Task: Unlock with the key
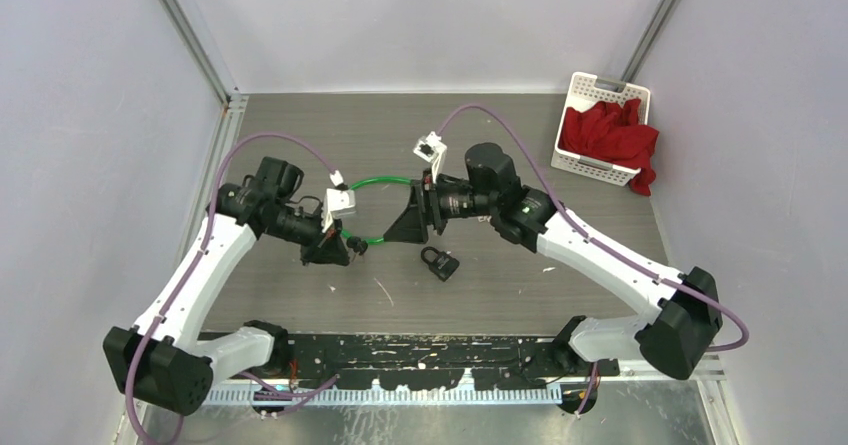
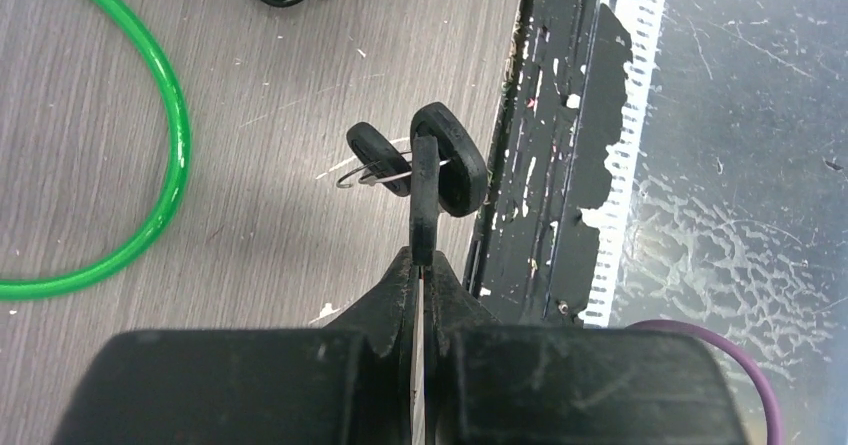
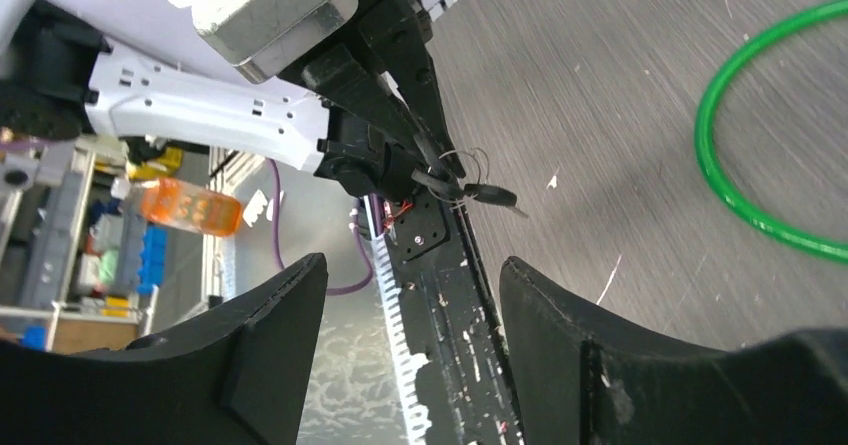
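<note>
- Top: left pincer (image 1: 335, 248) clenched on key (image 1: 356, 247), seemingly lifted off surface (image 1: 500, 295) for aiming; padlock (image 1: 440, 262) lies flat nearby, unheld; right pincer (image 1: 410, 223) near it, facing left arm
- L wrist: key pinched edge-on, spare keys (image 2: 455, 155) dangling from ring (image 2: 375, 173)
- R wrist: right pincer released, jaws wide, empty, prob. free to steady padlock

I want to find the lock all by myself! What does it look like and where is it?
Find the green loop in the middle of the grey table. Just nearer the arm bases from it, lying loose, is the padlock: small, dark, with a curved shackle, unlike the keys pinched in the left gripper.
</note>
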Available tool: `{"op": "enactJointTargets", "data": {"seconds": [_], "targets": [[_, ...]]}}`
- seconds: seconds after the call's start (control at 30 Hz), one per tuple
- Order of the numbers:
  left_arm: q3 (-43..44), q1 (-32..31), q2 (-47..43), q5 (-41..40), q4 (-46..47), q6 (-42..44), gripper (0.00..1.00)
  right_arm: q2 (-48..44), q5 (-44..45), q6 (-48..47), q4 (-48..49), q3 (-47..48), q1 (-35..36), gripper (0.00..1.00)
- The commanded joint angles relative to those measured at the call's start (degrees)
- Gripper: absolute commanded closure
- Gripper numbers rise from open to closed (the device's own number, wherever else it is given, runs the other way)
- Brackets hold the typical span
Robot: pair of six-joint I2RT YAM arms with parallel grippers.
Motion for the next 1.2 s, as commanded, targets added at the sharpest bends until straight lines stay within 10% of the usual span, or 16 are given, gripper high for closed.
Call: {"op": "enactJointTargets", "data": {"seconds": [0.0, 0.77, 1.17], "targets": [[4.56, -1.25, 0.19, 1.11, -7.53, 5.89, 1.00, 1.34, -4.10, -8.97, 12.94, -2.99, 3.20, 0.32], [8.10, -3.01, 2.44, 2.27, -17.23, 12.78, 1.00, 9.69, 0.35, -12.73, 32.69, -4.96, 11.53, 0.41], [8.42, -3.01, 1.18, 2.20, -17.98, 12.34, 1.00, 10.33, 1.15, -13.06, 29.08, -5.80, 12.89, 0.67]]}}
